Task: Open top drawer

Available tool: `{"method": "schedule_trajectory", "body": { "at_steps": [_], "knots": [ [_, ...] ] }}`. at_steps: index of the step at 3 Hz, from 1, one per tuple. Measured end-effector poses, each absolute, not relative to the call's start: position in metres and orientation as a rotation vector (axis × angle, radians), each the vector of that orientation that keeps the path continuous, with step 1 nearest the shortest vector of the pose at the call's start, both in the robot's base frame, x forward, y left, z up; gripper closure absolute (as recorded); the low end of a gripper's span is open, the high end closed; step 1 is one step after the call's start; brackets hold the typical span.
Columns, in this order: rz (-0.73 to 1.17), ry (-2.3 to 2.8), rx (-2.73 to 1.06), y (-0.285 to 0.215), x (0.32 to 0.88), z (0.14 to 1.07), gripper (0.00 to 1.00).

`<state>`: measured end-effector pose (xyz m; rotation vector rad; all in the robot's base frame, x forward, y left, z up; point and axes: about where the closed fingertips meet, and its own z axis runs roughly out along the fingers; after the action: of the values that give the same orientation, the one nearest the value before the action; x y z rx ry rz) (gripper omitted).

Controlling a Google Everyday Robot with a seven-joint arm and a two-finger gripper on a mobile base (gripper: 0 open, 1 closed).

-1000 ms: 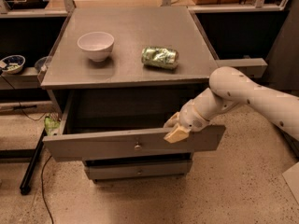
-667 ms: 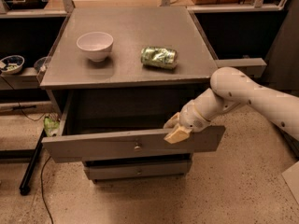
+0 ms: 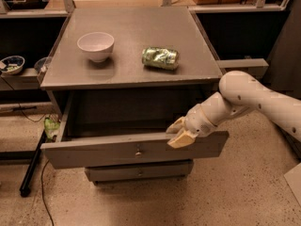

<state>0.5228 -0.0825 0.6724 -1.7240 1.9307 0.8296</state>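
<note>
The top drawer (image 3: 94, 153) is a wide grey front panel with a small round metal knob (image 3: 138, 151) at its centre. It stands pulled well out from the grey cabinet (image 3: 131, 32), and its dark inside shows. My gripper (image 3: 178, 134) sits at the top edge of the drawer front, right of the knob, touching that edge. My white arm (image 3: 254, 98) reaches in from the right. A shorter, narrower grey drawer front (image 3: 138, 171) sits below, closed.
A white bowl (image 3: 96, 45) and a crushed green can (image 3: 161, 58) rest on the cabinet top. A shelf with a small bowl (image 3: 11, 64) is at the left. A black bar (image 3: 32, 166) and a cable lie on the floor at the left. The speckled floor lies in front.
</note>
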Motion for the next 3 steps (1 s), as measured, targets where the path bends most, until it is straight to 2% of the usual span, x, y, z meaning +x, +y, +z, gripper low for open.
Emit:
{"method": "schedule_trajectory", "body": {
  "at_steps": [2, 3],
  "knots": [
    [0.911, 1.909, -1.704, -0.090, 0.503, 0.679, 1.00],
    [0.985, 1.915, -1.672, -0.108, 0.476, 0.686, 1.00]
  ]
}}
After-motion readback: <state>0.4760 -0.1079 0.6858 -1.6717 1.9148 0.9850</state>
